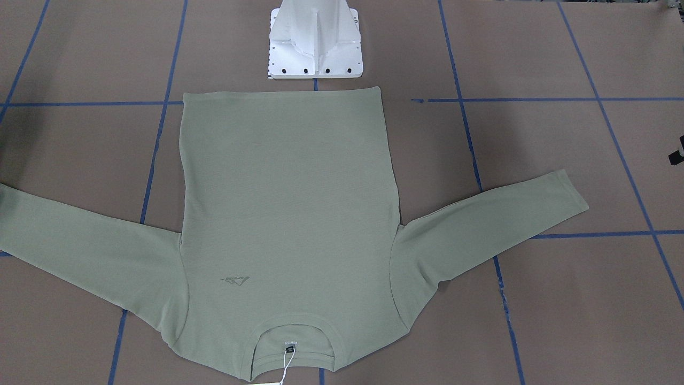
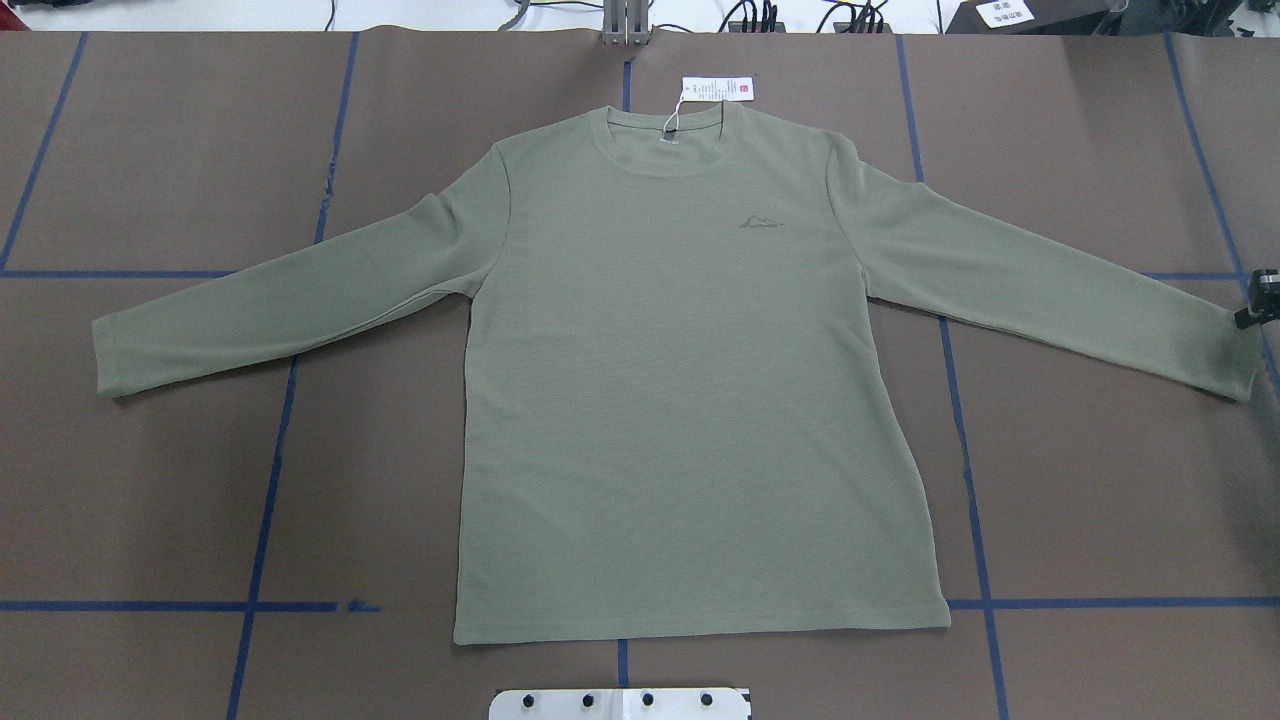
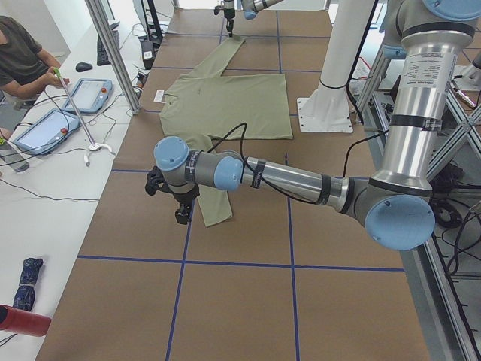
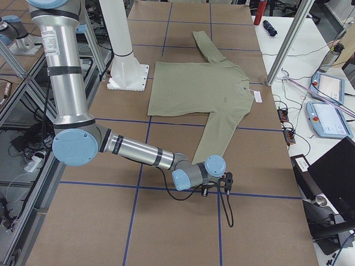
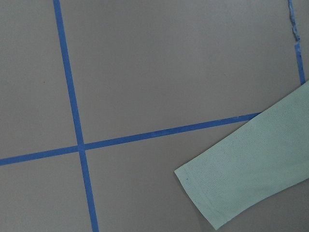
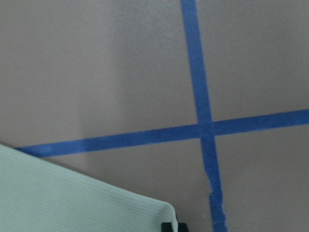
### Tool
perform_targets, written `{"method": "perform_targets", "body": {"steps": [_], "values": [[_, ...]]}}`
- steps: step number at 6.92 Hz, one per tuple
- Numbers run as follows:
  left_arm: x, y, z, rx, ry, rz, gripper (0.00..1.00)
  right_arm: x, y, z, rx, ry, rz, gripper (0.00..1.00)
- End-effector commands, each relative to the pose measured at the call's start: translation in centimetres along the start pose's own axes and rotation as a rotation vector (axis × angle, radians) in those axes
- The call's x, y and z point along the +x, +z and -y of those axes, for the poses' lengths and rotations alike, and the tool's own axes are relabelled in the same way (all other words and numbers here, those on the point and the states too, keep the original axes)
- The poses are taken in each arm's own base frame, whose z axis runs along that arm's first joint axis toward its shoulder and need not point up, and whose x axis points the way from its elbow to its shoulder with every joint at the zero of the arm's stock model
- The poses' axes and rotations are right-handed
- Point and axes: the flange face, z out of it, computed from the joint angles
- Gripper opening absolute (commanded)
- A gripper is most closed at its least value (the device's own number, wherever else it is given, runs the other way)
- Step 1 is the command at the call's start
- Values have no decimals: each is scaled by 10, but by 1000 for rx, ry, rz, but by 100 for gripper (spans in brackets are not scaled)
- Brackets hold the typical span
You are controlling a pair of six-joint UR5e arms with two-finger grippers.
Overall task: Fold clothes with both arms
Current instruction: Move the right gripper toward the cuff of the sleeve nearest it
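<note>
The sage-green long-sleeved shirt (image 2: 690,380) lies flat and front up, both sleeves spread, neck and white hang tag (image 2: 716,88) on the far side. My left gripper (image 3: 179,212) hangs just beyond the left sleeve's cuff (image 3: 214,214); it is open. That cuff shows in the left wrist view (image 5: 241,179), with no fingers in sight. My right gripper (image 4: 215,189) grips the right sleeve's cuff (image 4: 209,158). Only a black edge of it shows overhead (image 2: 1256,300), but it is shut. The right wrist view shows that cuff (image 6: 82,198).
The white pedestal base (image 1: 315,43) stands just behind the shirt's hem. Blue tape lines (image 2: 270,500) cross the brown table. An operator (image 3: 22,60), tablets (image 3: 86,94) and metal posts (image 3: 113,53) are along the far side. A red bottle (image 3: 22,322) lies there.
</note>
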Motion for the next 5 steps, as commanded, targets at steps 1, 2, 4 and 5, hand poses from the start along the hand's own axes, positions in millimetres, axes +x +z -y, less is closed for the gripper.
{"method": "perform_targets", "body": {"steps": [1,2,4,5], "values": [[7,-6,1,11,7,-2,100,-70,-50,2,64,0,92,0],[13,-10,2,20,18,-4,100,-137,-67,-5,84,37,136,0],[23,-15,5,28,31,-38,100,-276,-85,-16,85,127,228,0],[26,-17,5,33,37,-38,100,-356,-90,-12,74,162,279,0]]}}
